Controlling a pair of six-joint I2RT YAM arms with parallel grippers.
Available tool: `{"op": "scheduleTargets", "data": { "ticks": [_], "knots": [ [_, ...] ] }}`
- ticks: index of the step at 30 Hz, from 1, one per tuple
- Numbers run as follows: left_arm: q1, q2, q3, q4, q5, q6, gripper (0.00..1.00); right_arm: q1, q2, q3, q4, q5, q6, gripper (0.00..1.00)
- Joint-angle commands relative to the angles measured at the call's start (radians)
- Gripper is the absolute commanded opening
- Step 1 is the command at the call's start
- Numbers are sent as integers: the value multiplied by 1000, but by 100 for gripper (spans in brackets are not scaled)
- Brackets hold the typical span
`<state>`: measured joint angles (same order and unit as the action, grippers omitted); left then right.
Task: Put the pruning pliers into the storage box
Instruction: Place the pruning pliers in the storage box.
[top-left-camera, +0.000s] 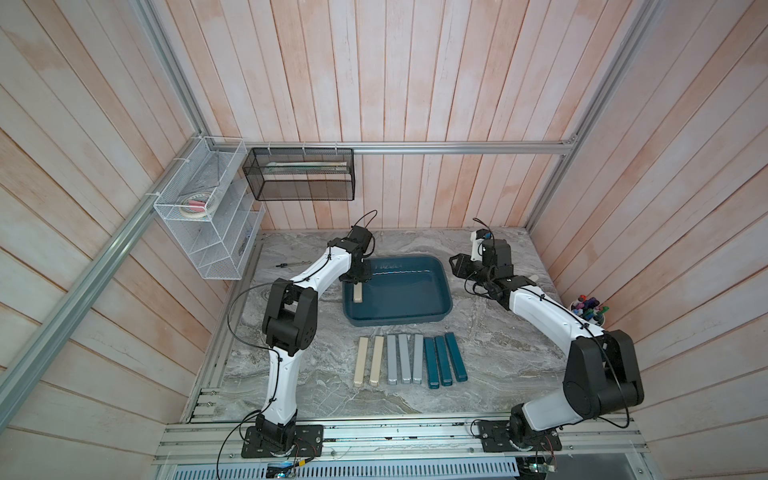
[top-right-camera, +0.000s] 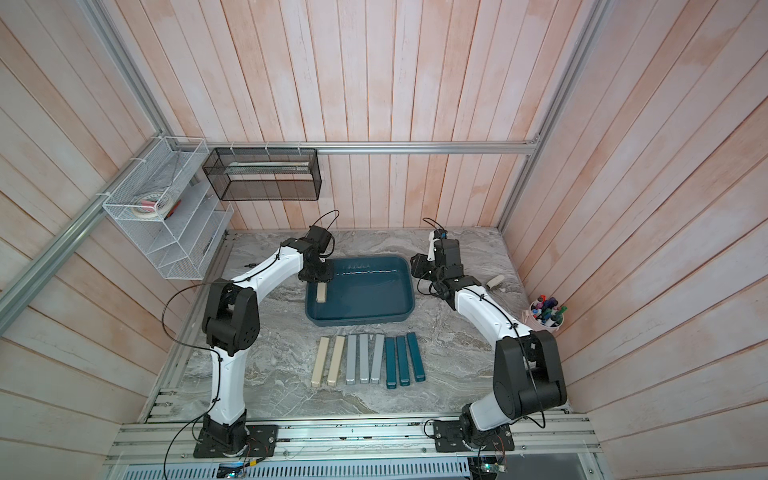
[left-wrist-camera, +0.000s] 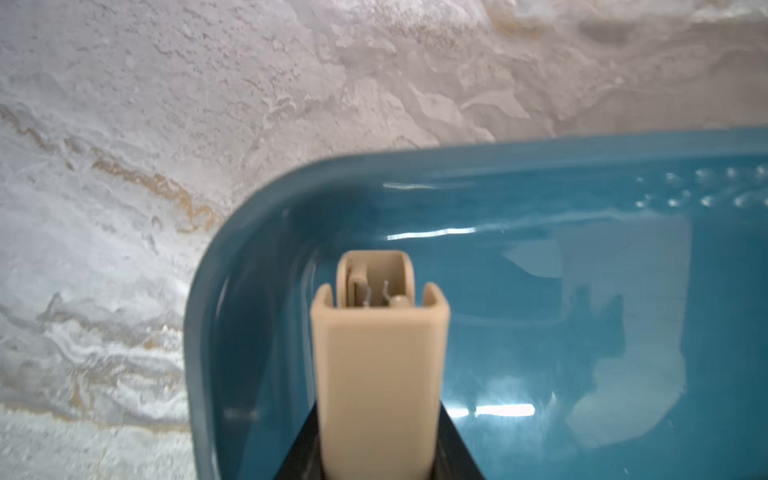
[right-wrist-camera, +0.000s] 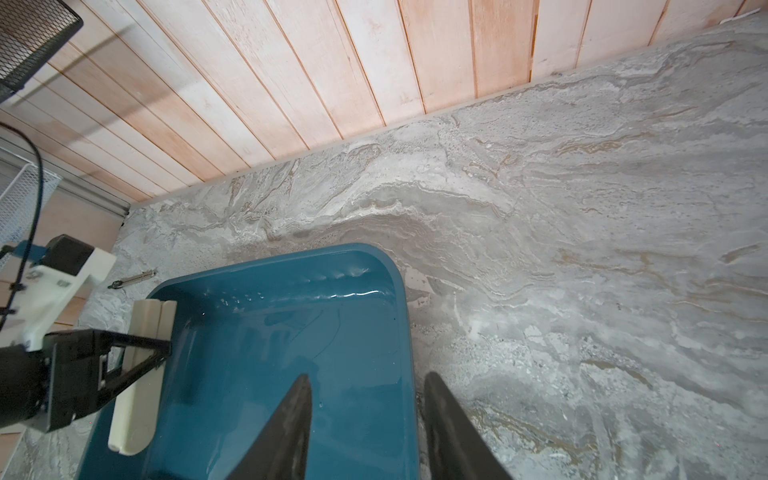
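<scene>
The left gripper (top-left-camera: 357, 281) is clenched on one slim beige rectangular pruning-pliers bar (top-left-camera: 357, 293), holding it over the nine o'clock side of the shallow dark teal plastic storage box (top-left-camera: 399, 322). The right gripper (right-wrist-camera: 368, 376) is released, its jaws in the air near the box's three o'clock rim. Eight more bars (top-left-camera: 409, 360), beige, grey and teal, lie in a row on the marbled table (top-left-camera: 498, 365) at the box's six o'clock.

No legible text, brand, number or sign in any view, embossed marks (top-left-camera: 386, 264) on the storage box (top-left-camera: 407, 299) inner wall, mid-frame, too blurred to read
</scene>
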<state>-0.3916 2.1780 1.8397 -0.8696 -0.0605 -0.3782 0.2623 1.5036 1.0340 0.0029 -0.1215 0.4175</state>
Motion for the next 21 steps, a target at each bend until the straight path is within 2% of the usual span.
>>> {"op": "scheduleTargets", "data": {
  "ticks": [1, 14, 21],
  "knots": [
    [12, 41, 33, 16, -17, 22, 23, 5, -44, -31, 15, 9, -20, 46],
    [34, 131, 71, 71, -2, -23, 24, 6, -29, -29, 3, 1, -24, 46],
    [35, 142, 78, 67, -22, -36, 32, 6, -29, -56, 13, -4, 0, 47]
  ]
}}
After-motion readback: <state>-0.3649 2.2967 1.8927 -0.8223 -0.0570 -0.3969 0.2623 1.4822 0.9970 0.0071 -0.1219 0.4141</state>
